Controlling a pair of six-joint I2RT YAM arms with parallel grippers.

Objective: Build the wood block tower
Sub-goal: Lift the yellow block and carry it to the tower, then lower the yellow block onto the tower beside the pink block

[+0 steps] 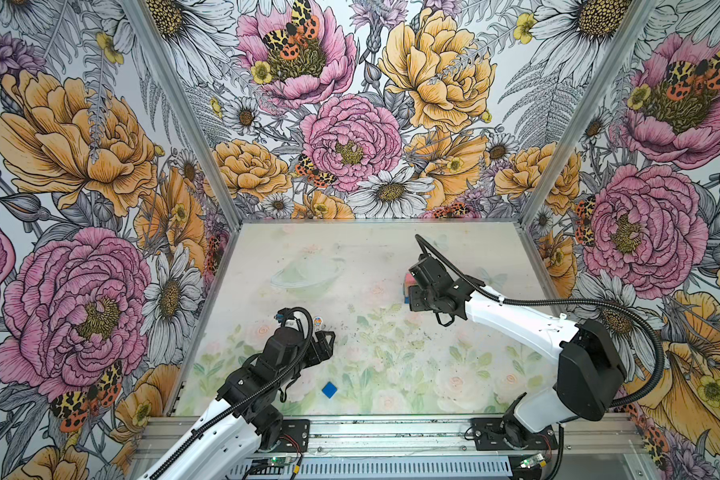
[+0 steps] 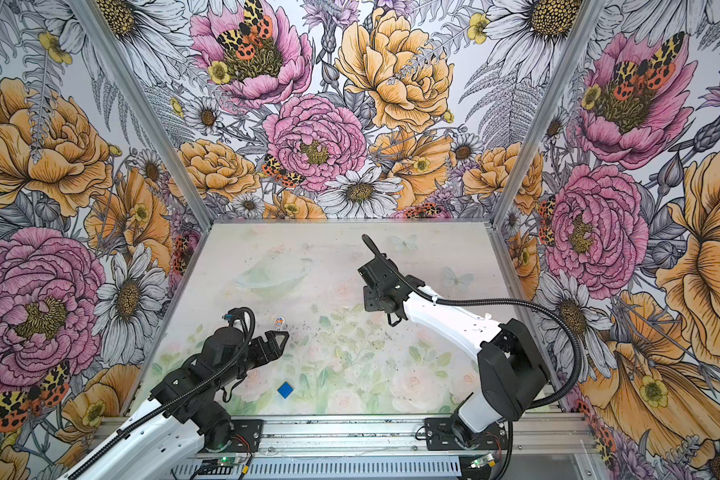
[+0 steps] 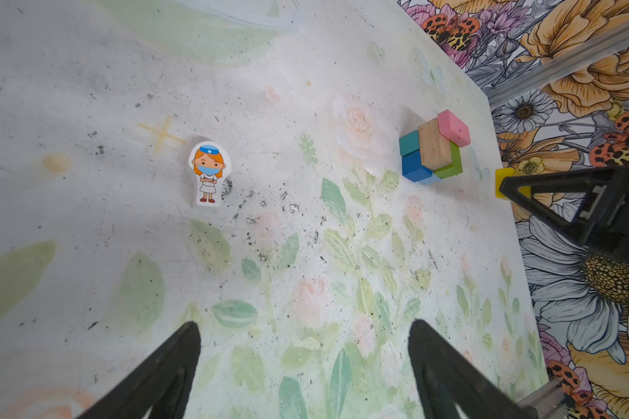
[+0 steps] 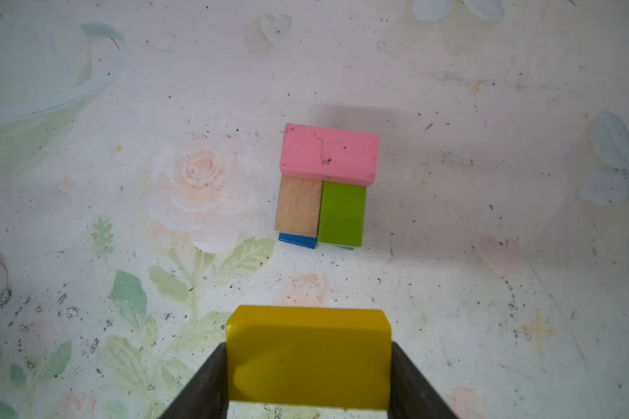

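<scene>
The table [image 1: 391, 257] wears a faded print of roses and leaves, scuffed with black specks. Walls [image 1: 350, 124] of bold flowered paper, with peonies, daisies and moths, close it in on three sides between metal posts [image 1: 186, 116]. The right gripper [image 4: 309, 366] is clamped part-way open on a yellow brick [image 4: 307, 337]. Just ahead of it stands the tower [image 4: 324, 203], with a pink brick [image 4: 329, 152] on top. The left gripper [image 3: 304, 326] gapes wide, empty — a nurse figure [image 3: 208, 173] ahead of it, a white cross on her cap, and a blue cube [image 1: 329, 390] behind, toward the arm's base.
</scene>
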